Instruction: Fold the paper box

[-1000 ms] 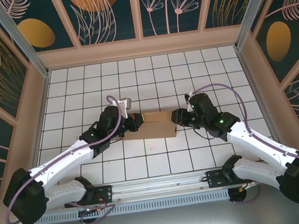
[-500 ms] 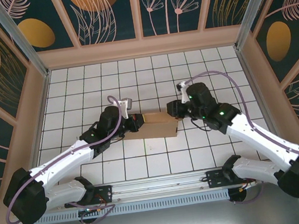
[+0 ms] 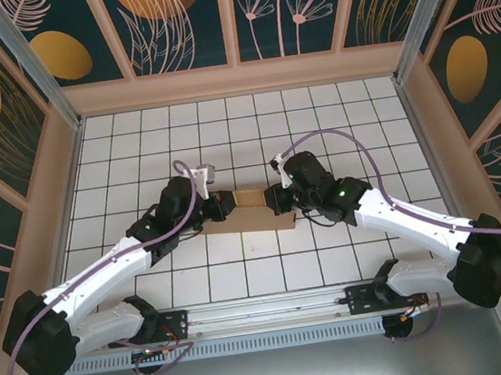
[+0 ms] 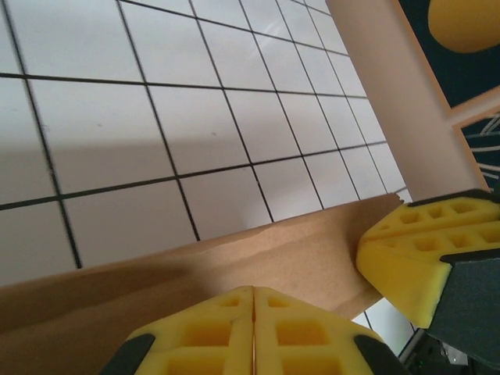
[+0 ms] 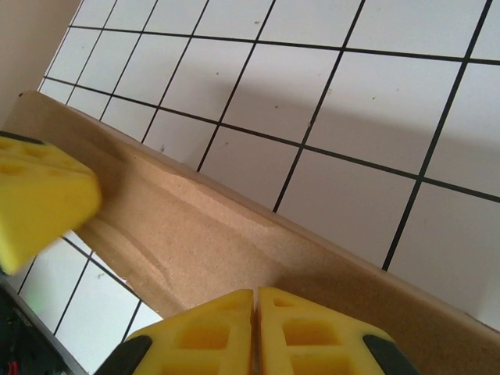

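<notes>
Brown corrugated cardboard, the paper box point(image 3: 255, 212), lies low on the white tiled tabletop point(image 3: 225, 127), in the near half and squarely between the two arms. From above it reads as a short, wide strip with its long side running left to right. The left pincer point(image 3: 224, 204) meets the box's left end and the right pincer point(image 3: 274, 199) reaches over its right part, so the two face each other across it, close together.

In the left wrist view the left pincer's yellow pads point(image 4: 203, 340) are pressed together with just a thin seam between them. Their tips hang over a cardboard panel whose far edge runs in a ragged, creased line; whether they touch it I cannot tell. A yellow pad of the right pincer sits at the panel's end on the right.

The right wrist view shows that pincer's own pads point(image 5: 312, 332) likewise pressed together, above a creased cardboard band that crosses the tiles at a slant.
</notes>
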Robot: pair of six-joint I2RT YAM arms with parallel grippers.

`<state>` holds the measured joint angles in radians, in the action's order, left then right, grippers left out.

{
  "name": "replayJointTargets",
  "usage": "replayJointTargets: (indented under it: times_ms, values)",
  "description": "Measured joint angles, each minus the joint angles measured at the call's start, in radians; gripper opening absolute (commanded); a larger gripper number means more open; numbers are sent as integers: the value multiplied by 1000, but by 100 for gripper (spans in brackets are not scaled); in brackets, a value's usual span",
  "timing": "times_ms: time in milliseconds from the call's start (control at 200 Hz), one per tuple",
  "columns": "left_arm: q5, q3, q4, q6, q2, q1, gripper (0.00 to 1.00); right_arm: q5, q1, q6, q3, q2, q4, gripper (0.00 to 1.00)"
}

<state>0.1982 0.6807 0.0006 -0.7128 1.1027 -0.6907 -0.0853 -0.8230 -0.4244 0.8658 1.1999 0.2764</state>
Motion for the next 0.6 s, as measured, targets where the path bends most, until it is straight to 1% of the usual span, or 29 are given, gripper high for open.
replayJointTargets:
  times_ms: [70,120,200,250,355,455,515,600]
  values:
    - [-11,6,-43,4,-36,37,14,11,0,0,-3,0,-9,11]
    - [-26,10,-69,5,-66,64,13,16,0,0,-5,0,-12,11]
    - [-53,13,-106,5,-117,108,7,22,-2,0,-5,1,-15,11]
    - [-75,14,-130,-1,-156,143,0,26,-2,0,-5,2,-18,11]
    - [-113,13,-172,-5,-219,228,0,33,-2,0,-5,6,-25,11]
    - [-130,5,-193,-13,-245,297,0,34,-3,-1,-5,7,-28,11]
    - [-129,-10,-193,-19,-246,319,0,34,-4,-2,-5,7,-30,11]
    - [-119,-41,-192,-34,-237,327,0,34,-4,-3,-10,7,-39,11]
